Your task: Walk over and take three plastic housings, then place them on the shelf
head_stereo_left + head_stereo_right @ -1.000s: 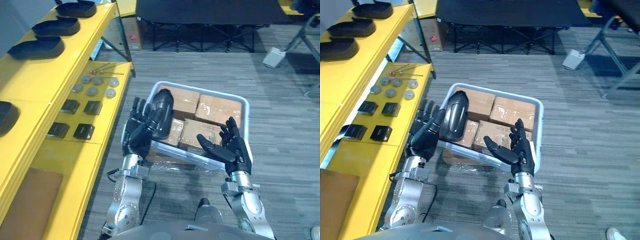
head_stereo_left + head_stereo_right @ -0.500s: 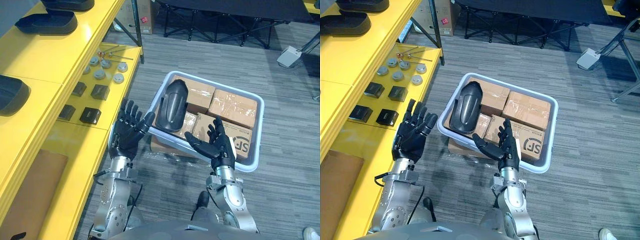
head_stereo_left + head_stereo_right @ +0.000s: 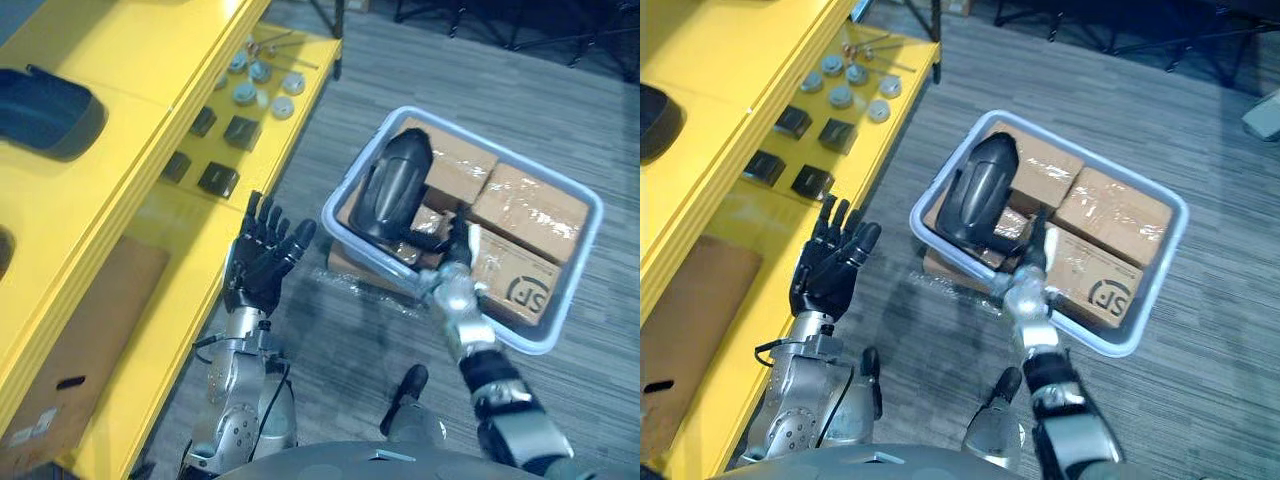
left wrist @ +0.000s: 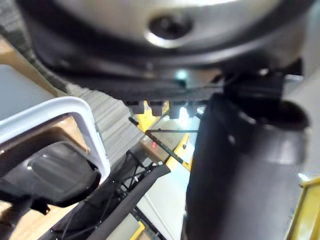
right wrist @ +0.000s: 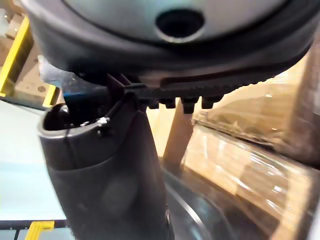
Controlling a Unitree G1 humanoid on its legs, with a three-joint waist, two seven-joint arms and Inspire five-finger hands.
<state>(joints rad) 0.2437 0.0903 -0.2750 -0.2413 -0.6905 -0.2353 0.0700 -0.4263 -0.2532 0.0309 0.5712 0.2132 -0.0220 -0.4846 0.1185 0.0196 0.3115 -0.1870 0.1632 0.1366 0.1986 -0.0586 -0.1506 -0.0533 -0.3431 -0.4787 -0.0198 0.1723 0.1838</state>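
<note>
Here left hand open beside bin; black housing inside.

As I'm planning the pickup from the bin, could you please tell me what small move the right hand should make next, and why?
Probably ease the right hand forward and leftward onto the lower end of the black housing. The housing leans on the boxes in the white bin, with the hand right beside it. The left hand is open by the yellow shelf, away from the bin.

Housing fully within frame
</note>
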